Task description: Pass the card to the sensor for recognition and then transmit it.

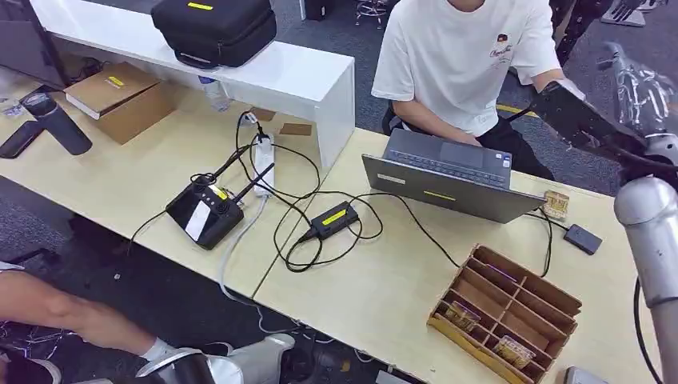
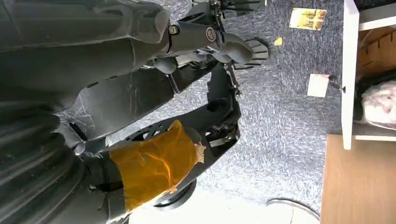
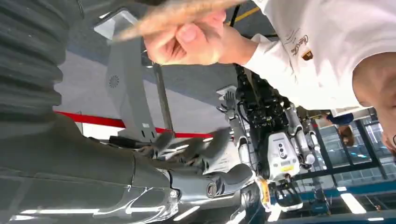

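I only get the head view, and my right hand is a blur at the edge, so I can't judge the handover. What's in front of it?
Observer: In the right wrist view, the person's hand holds a blurred tan card, apart from your right hand, which holds nothing.
Operator: And my left hand? It's outside my picture.
Observer: The left wrist view shows the left hand hanging over grey carpet, holding nothing.
Operator: Anything dropped down there?
Observer: Yes, a yellowish card on the floor.
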You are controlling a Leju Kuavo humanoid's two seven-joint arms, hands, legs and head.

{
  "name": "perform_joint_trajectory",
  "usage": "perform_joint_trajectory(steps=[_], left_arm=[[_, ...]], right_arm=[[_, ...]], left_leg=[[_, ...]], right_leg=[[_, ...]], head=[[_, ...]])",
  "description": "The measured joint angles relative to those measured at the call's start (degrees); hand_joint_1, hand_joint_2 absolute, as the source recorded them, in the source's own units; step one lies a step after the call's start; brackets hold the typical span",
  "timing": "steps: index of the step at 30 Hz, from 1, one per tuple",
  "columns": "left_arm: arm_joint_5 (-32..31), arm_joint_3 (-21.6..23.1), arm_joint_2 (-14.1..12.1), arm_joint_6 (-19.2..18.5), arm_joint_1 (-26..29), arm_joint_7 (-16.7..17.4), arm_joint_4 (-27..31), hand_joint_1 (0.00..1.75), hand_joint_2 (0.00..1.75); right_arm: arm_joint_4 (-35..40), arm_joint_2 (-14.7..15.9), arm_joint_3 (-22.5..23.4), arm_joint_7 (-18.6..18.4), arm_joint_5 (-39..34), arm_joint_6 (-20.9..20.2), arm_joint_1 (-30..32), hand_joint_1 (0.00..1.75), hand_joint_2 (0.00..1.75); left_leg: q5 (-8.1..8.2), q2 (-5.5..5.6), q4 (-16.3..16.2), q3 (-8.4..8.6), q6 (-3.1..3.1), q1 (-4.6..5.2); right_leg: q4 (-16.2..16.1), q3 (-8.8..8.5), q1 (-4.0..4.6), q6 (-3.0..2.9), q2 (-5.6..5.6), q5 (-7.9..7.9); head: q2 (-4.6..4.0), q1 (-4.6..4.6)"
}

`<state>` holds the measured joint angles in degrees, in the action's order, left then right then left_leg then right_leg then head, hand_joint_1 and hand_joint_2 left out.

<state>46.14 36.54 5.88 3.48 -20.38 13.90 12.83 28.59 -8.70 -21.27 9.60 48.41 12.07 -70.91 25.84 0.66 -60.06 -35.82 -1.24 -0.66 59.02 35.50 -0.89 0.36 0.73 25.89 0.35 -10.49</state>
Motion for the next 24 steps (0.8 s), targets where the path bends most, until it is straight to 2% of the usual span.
perform_joint_trajectory(steps=[4,5,24], left_arm=[[0.0,-0.1,0.1,0.0,0.0,0.0,0.0,0.0,1.75],[0.0,-0.1,0.1,0.0,0.0,0.0,0.0,0.0,1.75],[0.0,-0.9,0.3,-0.1,0.1,0.0,0.0,0.0,1.75]], right_arm=[[0.0,0.2,-0.4,0.0,-0.2,0.2,0.1,0.0,1.75],[0.0,0.2,-0.5,0.0,-0.2,0.2,0.1,1.75,1.75],[0.5,1.0,-1.5,1.0,-3.3,0.2,0.8,1.75,1.75]], left_leg=[[0.0,0.0,0.0,0.0,0.0,0.0],[0.0,0.0,0.0,0.0,0.0,0.0],[0.0,0.0,0.0,0.0,0.0,0.0]], right_leg=[[0.0,0.0,0.0,0.0,0.0,0.0],[0.0,0.0,0.0,0.0,0.0,0.0],[0.0,0.0,0.0,0.0,0.0,0.0]], head=[[-0.02,0.0],[0.0,0.0],[0.0,0.0]])
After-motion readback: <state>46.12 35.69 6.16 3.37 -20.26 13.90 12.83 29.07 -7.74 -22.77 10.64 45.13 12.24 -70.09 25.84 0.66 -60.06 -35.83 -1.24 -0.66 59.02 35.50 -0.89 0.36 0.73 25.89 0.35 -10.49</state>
